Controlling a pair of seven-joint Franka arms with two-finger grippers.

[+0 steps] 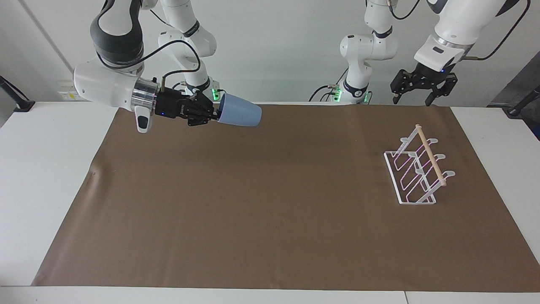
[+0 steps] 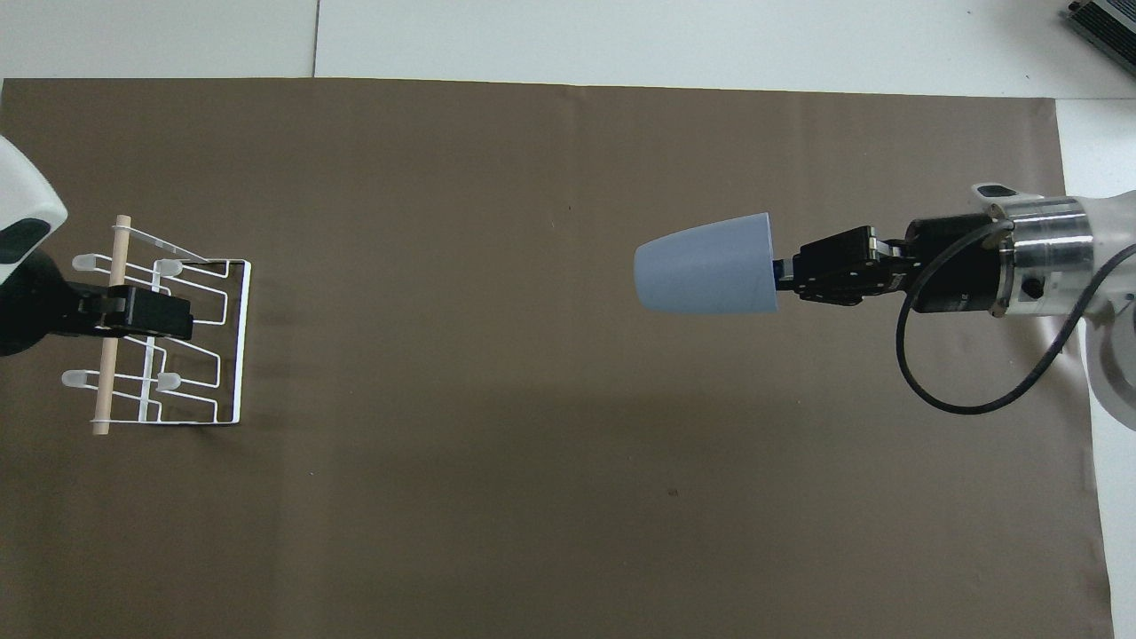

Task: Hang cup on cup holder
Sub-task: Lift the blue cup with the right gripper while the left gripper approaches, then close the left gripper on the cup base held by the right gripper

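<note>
The light blue cup (image 1: 238,115) lies on its side in the air, its base pointing toward the left arm's end of the table. My right gripper (image 1: 216,114) is shut on its rim and holds it above the brown mat; both also show in the overhead view, the cup (image 2: 706,277) and the gripper (image 2: 783,277). The white cup holder (image 1: 429,154) with its wooden dowel stands on the mat near the left arm's end (image 2: 105,390). My left gripper (image 1: 414,100) is open and empty, high in the air; from overhead it (image 2: 173,315) covers part of the holder.
A brown mat (image 1: 270,219) covers most of the white table (image 1: 46,169). A dark device (image 2: 1105,22) sits at the table's corner farthest from the robots, at the right arm's end.
</note>
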